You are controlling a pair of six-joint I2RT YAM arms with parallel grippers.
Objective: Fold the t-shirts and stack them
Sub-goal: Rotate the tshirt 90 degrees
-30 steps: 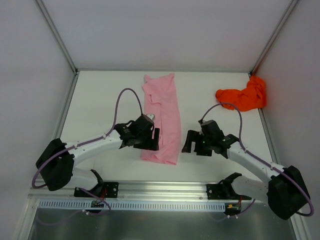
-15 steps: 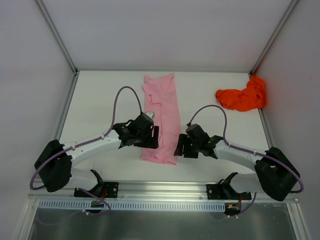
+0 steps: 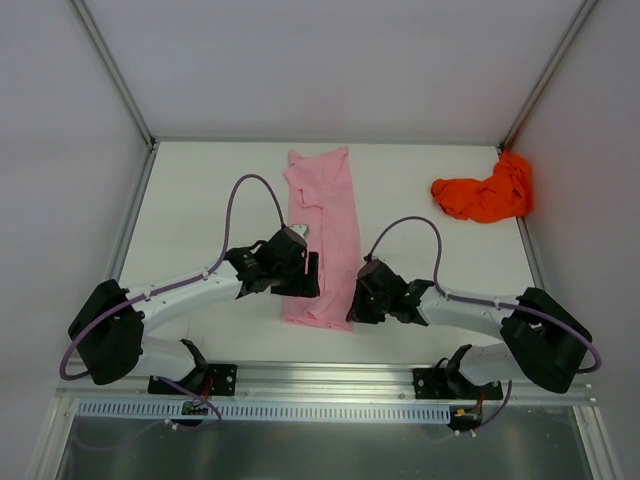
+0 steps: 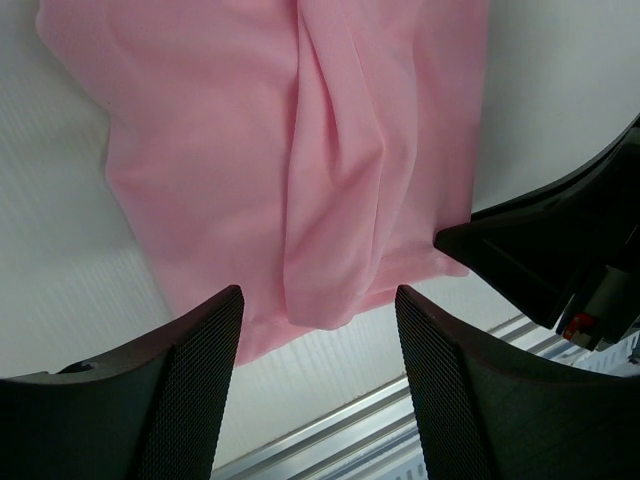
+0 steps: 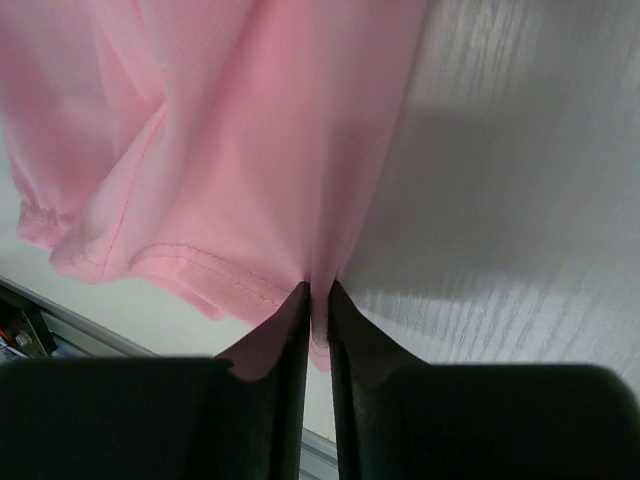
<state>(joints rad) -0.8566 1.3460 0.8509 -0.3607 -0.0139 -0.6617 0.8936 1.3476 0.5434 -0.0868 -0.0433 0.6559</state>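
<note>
The pale pink t-shirt [image 3: 330, 215] lies as a long narrow strip down the middle of the table, also seen in the left wrist view [image 4: 300, 150] and the right wrist view [image 5: 230, 150]. My right gripper [image 3: 352, 305] is at its near right corner, shut [image 5: 317, 290] on the edge of the fabric beside the stitched hem. My left gripper [image 3: 308, 278] hovers over the near left corner, open [image 4: 318, 297], its fingers straddling the hem with nothing pinched. The orange-red t-shirt [image 3: 485, 195] sits crumpled at the far right, away from both arms.
The white table [image 3: 200, 200] is bounded by white walls on three sides. A metal rail [image 3: 320, 375] runs along the near edge just below the pink hem. The right gripper's black body [image 4: 540, 250] shows close beside the left one.
My right arm has swung left to the pink shirt's near right corner and its jaws have closed on the fabric. The left gripper has stayed over the near left corner.
</note>
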